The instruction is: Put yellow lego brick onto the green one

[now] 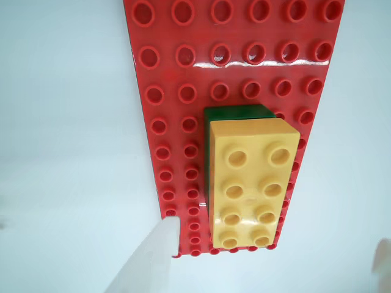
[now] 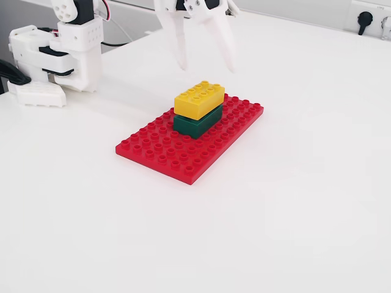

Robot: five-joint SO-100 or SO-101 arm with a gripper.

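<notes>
Pincer (image 2: 206, 66) agape, seemingly touching nothing

My wrist view looks steeply down at close range onto the red baseplate (image 1: 183, 122), while the fixed view stands farther off across the white table (image 2: 293, 201), angled down toward my arm's base (image 2: 61, 55); both share the baseplate and its stacked bricks.
</notes>
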